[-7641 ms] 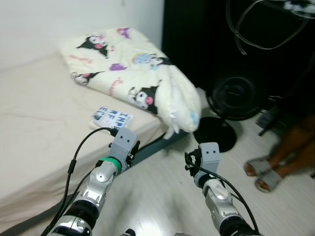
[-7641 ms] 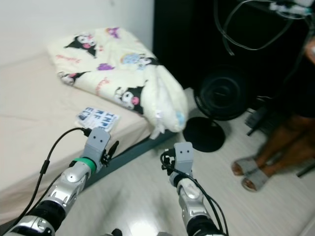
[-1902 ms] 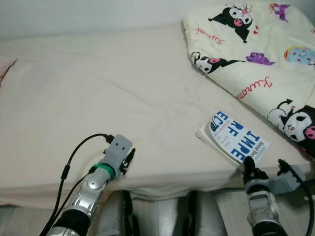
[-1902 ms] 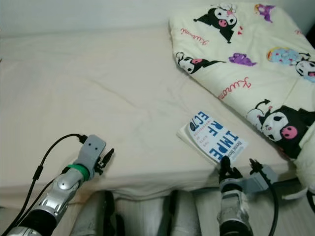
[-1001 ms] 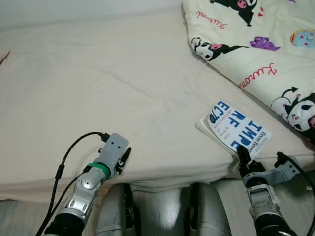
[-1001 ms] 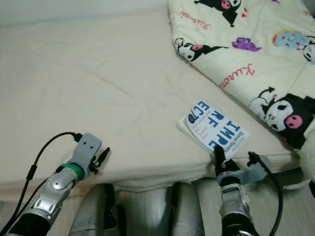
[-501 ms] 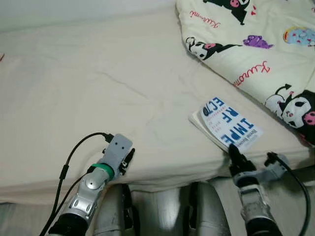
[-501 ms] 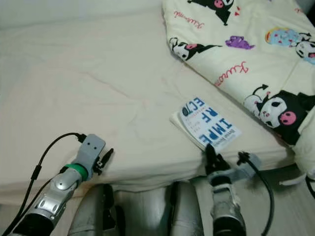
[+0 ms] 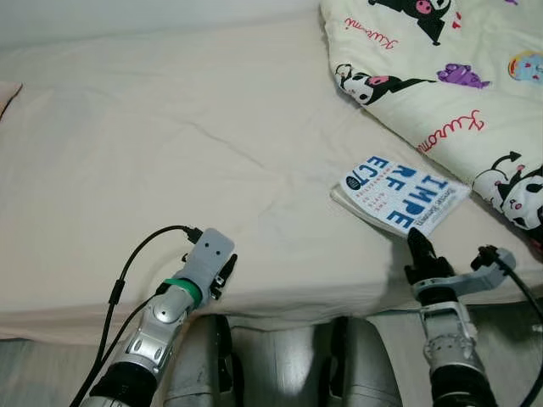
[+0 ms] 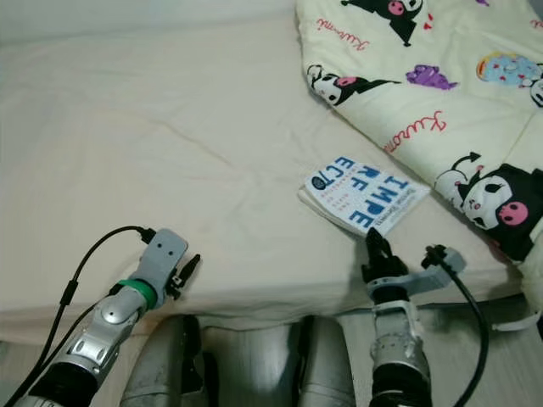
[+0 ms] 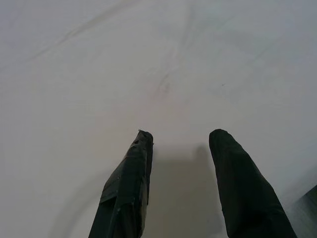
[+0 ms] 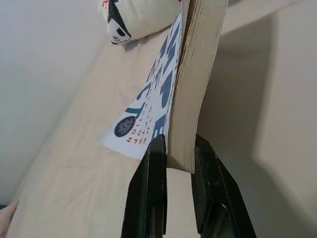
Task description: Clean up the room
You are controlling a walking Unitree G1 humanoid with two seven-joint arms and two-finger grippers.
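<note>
A white paperback book with big blue letters is held just above the beige bed, close to its near edge. My right gripper is shut on the book's near corner; in the right wrist view its fingers pinch the book by its page edge and cover. My left gripper hovers at the bed's near edge, far left of the book. In the left wrist view its fingers stand open over bare sheet with nothing between them.
A folded cream blanket with cartoon prints covers the bed's right end, just beyond the book. My silver legs stand against the bed's near side. A pinkish corner peeks in at the far left.
The book has been lifted off the bed and turned, its lettering now running more sideways, with my right gripper holding its near corner. The camera has shifted slightly. The left arm is much as before.
</note>
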